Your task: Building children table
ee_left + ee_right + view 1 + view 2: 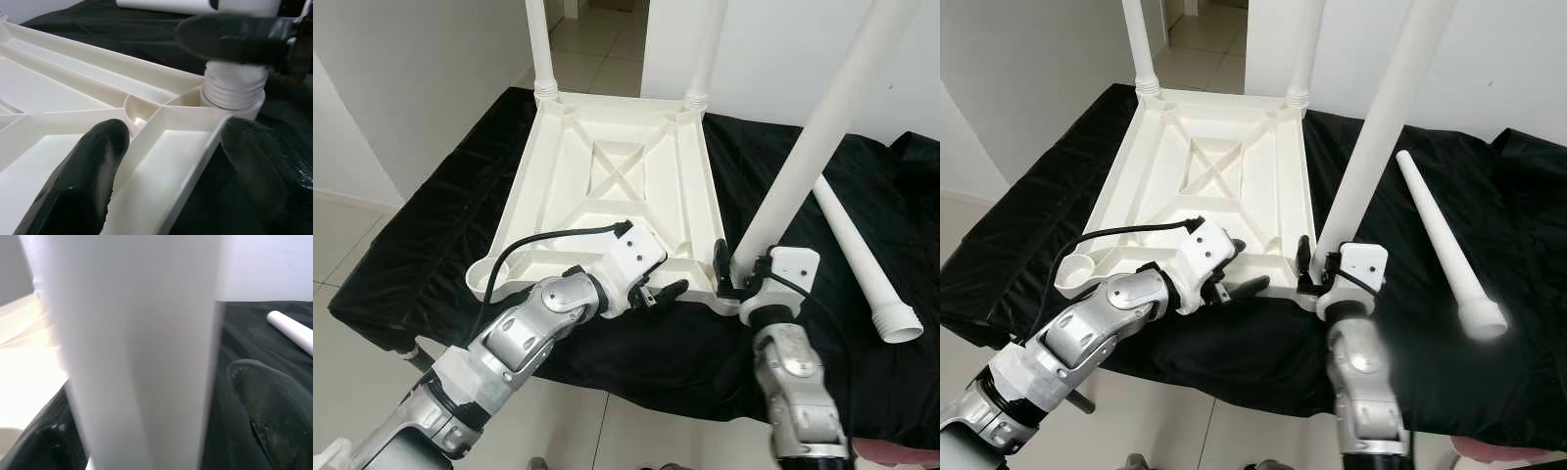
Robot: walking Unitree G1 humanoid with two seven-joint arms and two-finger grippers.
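Even, bright indoor light fills both eye views, with only soft shadows on the black cloth. The loose leg's wide end glares white at right. In the right wrist view the near leg is a blurred, out-of-focus mass.

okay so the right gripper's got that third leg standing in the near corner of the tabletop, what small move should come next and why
Probably twist the leg further into its socket. The right gripper stands open around its base, and the thread rings sit exposed above the corner of the upturned tabletop, so it looks not fully seated. The left gripper straddles the near rim, steadying it.
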